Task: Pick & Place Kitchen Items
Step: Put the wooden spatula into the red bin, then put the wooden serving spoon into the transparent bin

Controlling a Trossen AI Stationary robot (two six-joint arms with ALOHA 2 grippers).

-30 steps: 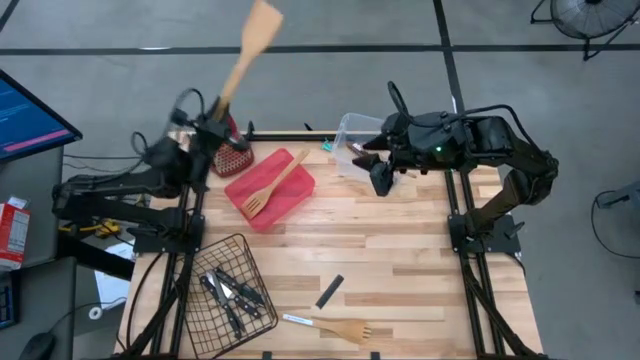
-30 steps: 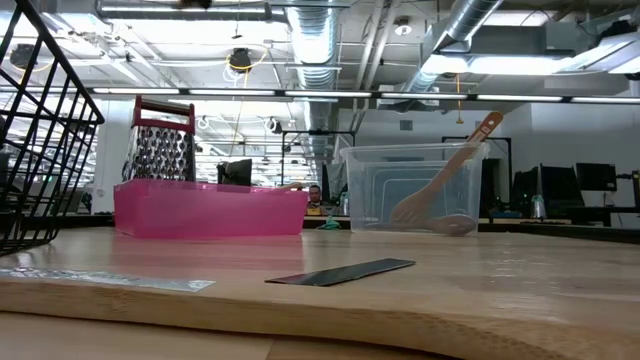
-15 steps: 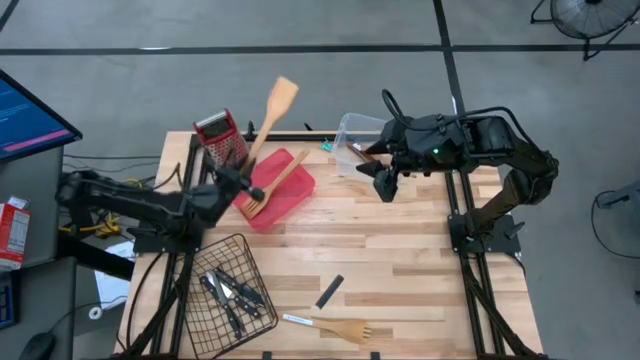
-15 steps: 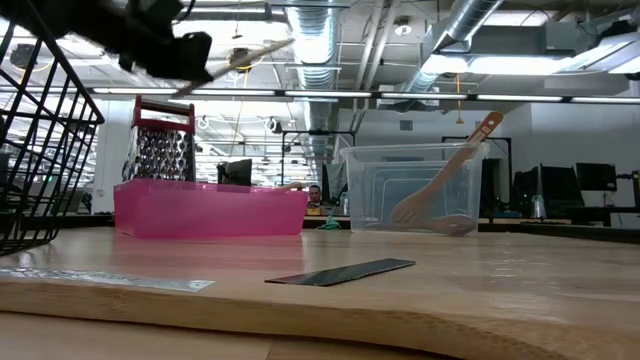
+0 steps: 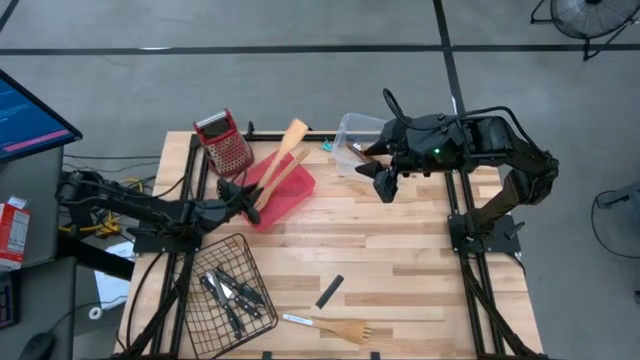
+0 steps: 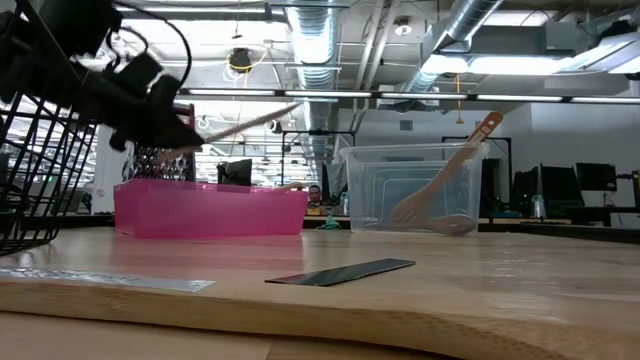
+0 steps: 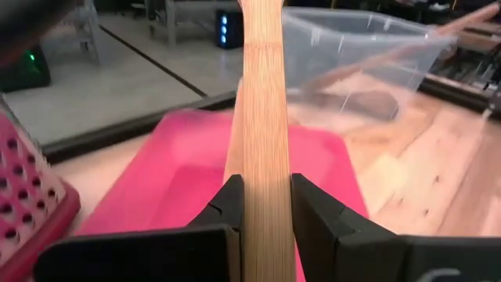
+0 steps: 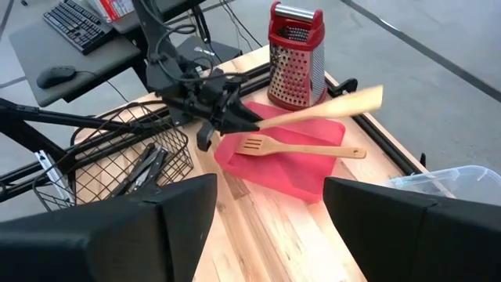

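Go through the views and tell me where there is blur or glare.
Left wrist view: the clear bin and red tray are smeared, while the spatula between the left gripper fingers is sharp. Low view: bright ceiling lights wash out the background. High and right wrist views: evenly lit, sharp.

Box grater [image 5: 226, 143] stands beside red tray [image 5: 296, 190] on table [image 5: 400, 250].

The left arm is reaching low toward the bench's far-left part, its hand [image 5: 238, 192] gripping a spatula. The right hand [image 5: 383, 180] is hovering, gaping wide, by the far edge.
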